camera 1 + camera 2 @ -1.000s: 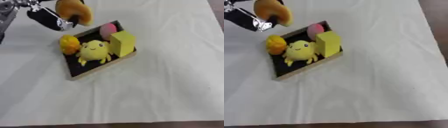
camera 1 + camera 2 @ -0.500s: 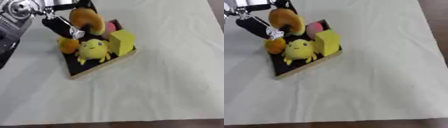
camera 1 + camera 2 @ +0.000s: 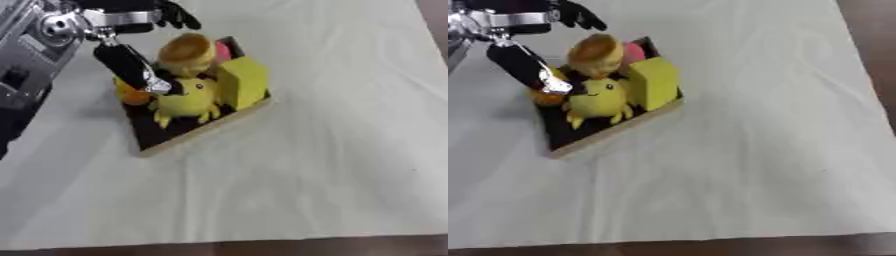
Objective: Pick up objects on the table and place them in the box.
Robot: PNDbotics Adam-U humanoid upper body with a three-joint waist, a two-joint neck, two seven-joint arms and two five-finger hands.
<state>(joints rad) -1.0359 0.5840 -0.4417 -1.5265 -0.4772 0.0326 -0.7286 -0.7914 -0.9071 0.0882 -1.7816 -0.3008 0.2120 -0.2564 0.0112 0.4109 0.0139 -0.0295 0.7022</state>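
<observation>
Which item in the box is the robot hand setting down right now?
On the white cloth, find the shallow dark box left of centre. Above its far end, at the left robot hand, is a tan round piece, unlike the yellow plush and block beside it.

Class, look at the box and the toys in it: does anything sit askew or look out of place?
Yes. The box lies askew on the white cloth, and the orange bowl-shaped toy perches tilted atop the other toys by the left hand rather than nested.
</observation>
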